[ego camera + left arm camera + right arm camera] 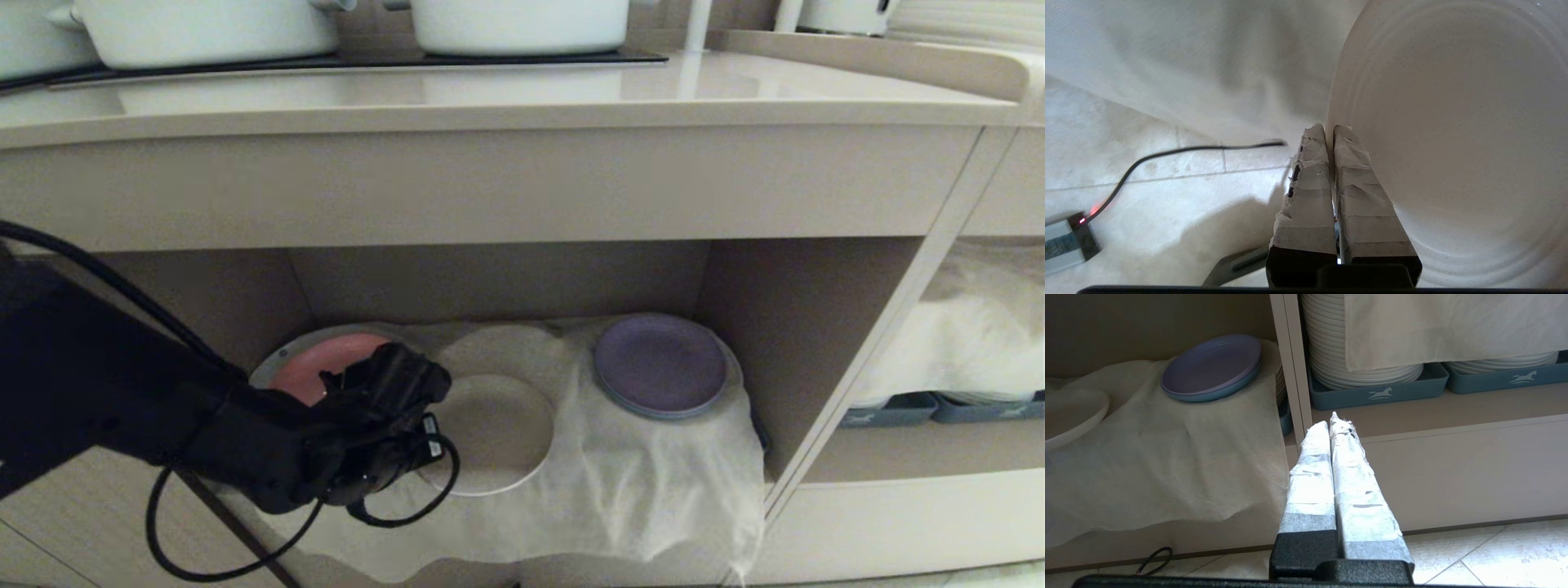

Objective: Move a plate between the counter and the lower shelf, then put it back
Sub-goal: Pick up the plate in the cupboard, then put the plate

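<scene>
The plate (498, 433) is small, round and cream-beige. It hangs at the front of the lower shelf (784, 327), just above the draped white cloth (653, 482). My left gripper (431, 437) reaches in from the left and is shut on the plate's left rim. In the left wrist view the taped fingers (1355, 183) pinch the rim of the plate (1453, 143), one on the left and one on the right. The counter (522, 102) runs above the shelf. My right gripper (1333, 422) is shut on nothing, parked low in front of the shelf divider.
A pink plate (318, 367) sits behind my left wrist and a purple plate (660, 365) at the shelf's right. White pots (514, 24) stand on the hob. Stacked white plates (1372, 371) in blue-grey trays fill the right recess. A cable (1167, 155) crosses the tiled floor.
</scene>
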Controlling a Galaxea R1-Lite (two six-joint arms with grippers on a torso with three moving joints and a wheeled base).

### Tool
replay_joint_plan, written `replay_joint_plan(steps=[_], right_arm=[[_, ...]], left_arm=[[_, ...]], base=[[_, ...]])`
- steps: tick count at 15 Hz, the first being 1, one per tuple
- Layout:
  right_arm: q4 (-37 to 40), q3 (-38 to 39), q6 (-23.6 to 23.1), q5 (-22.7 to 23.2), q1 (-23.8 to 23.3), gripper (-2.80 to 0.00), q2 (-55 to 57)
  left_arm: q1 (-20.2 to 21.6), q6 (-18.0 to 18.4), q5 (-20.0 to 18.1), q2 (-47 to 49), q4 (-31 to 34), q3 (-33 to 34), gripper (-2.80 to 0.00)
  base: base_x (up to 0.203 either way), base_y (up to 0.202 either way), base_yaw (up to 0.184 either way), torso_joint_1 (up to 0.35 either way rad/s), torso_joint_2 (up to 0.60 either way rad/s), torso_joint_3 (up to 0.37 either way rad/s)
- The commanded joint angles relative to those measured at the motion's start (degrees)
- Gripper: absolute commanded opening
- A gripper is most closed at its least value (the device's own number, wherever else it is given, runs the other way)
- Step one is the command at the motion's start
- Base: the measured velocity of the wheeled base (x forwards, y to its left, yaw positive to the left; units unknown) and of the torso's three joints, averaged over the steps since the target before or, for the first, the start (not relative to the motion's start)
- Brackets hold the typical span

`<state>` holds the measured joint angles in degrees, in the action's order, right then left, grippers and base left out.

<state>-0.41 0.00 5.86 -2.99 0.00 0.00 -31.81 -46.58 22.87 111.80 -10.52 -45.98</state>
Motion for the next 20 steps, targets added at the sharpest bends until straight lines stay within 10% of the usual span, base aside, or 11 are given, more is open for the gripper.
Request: replay_joint_plan(steps=[1,20], right_arm=[[-0.02,0.0,0.02,-0.07,0.0,-2.8,0.0],[-0.02,0.0,0.02,0.0,0.0,-2.8,0.0]], left_arm=[[-0.15,-0.27,0.16,-2.41,-0.15,2.05,-2.8],[-2.91,-9.14,-0.37,-11.78,-0.38,11.79,-2.8]], base=[[0.0,0.0,0.0,0.0,0.0,0.0],[0.0,0.0,0.0,0.0,0.0,0.0]])
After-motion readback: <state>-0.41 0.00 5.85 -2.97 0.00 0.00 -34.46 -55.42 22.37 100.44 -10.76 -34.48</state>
